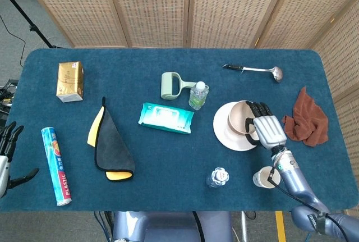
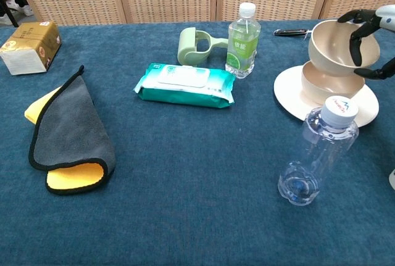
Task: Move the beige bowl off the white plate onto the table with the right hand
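The right hand (image 1: 266,129) grips a beige bowl (image 2: 341,45), fingers over its rim; the left hand (image 1: 5,158) hangs idle, fingers apart.

A blue-covered table (image 1: 168,158) stands before a folding screen (image 1: 185,6) of woven wicker panels in light wooden frames, with grey floor (image 1: 17,28) at the left.

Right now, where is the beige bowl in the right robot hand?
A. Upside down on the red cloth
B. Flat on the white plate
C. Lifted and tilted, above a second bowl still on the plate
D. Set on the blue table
C: in the chest view the right robot hand holds the beige bowl tilted in the air, above a second bowl on the white plate.
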Robot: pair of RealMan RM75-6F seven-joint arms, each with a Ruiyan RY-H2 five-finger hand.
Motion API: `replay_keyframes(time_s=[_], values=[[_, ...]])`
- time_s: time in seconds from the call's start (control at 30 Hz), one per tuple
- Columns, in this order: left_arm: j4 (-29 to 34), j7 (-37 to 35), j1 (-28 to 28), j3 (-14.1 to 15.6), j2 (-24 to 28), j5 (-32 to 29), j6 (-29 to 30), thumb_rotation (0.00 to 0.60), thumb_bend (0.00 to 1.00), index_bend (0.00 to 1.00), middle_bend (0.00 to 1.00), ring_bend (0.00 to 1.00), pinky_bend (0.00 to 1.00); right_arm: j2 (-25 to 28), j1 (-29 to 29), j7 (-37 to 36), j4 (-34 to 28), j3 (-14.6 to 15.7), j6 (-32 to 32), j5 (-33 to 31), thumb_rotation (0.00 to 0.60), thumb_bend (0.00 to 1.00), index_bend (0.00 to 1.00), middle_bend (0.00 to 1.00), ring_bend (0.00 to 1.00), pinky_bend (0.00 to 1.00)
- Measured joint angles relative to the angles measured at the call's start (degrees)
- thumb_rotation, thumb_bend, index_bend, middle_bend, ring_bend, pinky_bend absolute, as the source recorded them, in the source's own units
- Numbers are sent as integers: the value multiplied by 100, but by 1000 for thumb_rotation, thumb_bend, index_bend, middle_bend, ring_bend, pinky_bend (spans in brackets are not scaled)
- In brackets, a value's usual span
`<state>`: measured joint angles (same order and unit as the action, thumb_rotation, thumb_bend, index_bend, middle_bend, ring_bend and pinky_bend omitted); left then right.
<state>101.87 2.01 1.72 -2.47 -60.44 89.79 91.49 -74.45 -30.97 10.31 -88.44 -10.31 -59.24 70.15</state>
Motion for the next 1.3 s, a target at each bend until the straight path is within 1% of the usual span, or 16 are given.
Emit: replay_keyframes(time_s=[0.2, 0.4, 0.57, 0.8, 1.1, 1.27, 1.3], values=[[1, 4, -6, 16, -1, 21, -1, 600, 106, 0, 0, 0, 0, 659, 177, 72, -452, 196, -79, 201, 600, 569, 678, 54, 0, 0], [14, 13, -16, 22, -8, 36, 15, 600, 106, 0, 0, 0, 0, 1099, 499, -72, -422, 591, -164, 522, 600, 569, 678, 54, 0, 0], [24, 49, -7, 28, -20, 15, -25, 600, 106, 0, 0, 0, 0, 1147, 756, -386, 11, 834, -270, 717, 600, 569, 681, 54, 0, 0], [35, 101, -4, 44, -51, 37, -37, 600, 106, 0, 0, 0, 0, 1054, 948, -888, 645, 1007, -195, 783, 600, 569, 683, 54, 0, 0], [30, 92, -10, 39, -48, 11, -39, 600, 106, 0, 0, 0, 0, 932, 1053, -1217, 914, 1186, -24, 949, 600, 569, 683, 54, 0, 0], [34, 102, -9, 48, -50, 21, -48, 600, 106, 0, 0, 0, 0, 920, 1077, -1230, 938, 1265, 12, 1093, 600, 569, 683, 53, 0, 0], [34, 106, -10, 48, -52, 24, -46, 600, 106, 0, 0, 0, 0, 914, 1079, -1222, 941, 1276, 17, 1118, 600, 568, 671, 48, 0, 0]])
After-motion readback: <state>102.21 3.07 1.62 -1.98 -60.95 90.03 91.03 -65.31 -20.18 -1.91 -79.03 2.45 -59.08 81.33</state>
